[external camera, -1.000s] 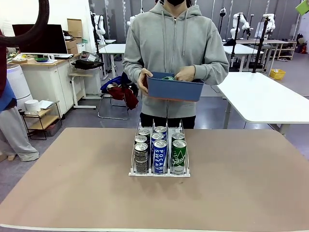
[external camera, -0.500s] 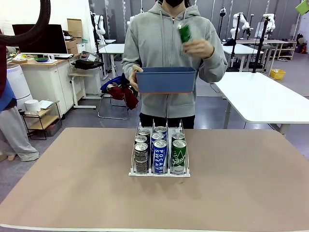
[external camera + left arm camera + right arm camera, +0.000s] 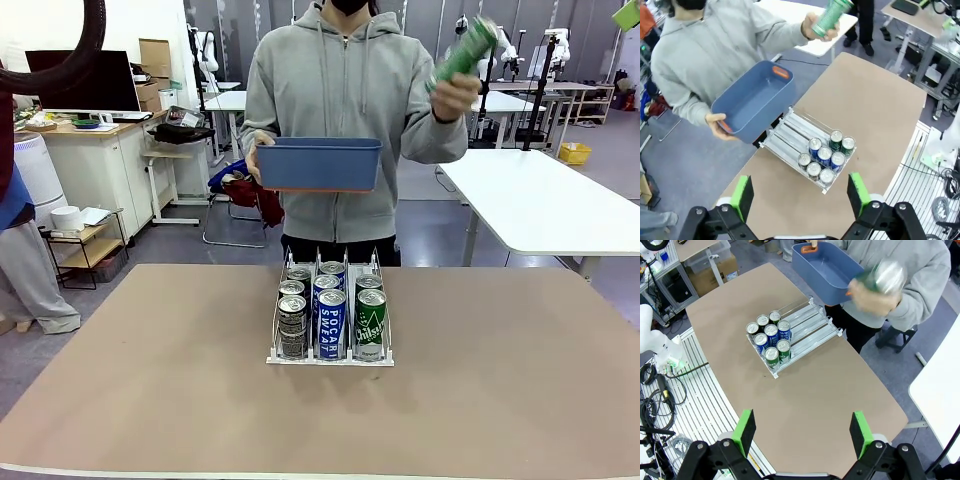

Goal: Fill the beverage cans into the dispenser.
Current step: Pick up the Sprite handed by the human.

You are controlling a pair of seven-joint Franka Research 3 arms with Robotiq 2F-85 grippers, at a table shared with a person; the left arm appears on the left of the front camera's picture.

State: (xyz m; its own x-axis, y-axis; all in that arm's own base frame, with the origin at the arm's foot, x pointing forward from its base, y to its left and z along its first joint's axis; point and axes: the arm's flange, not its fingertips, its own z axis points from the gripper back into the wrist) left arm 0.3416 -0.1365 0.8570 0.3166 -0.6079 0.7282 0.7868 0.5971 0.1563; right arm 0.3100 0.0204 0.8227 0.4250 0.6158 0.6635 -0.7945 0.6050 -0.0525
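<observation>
My left gripper [image 3: 800, 196] and right gripper [image 3: 802, 434] hang open, empty. The rack [image 3: 330, 358] holds cans [image 3: 332, 318] in all three lanes. Beyond, a person's hand [image 3: 455, 95] holds up a green can [image 3: 465, 50] beside a blue bin [image 3: 318, 165] that looks empty, so probably one can is left.

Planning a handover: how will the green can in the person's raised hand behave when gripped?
The green can looks slim and smooth, so it may slip in a light grip. Tall and narrow, it would probably tip if set down carelessly, and roll if laid on the table.
</observation>
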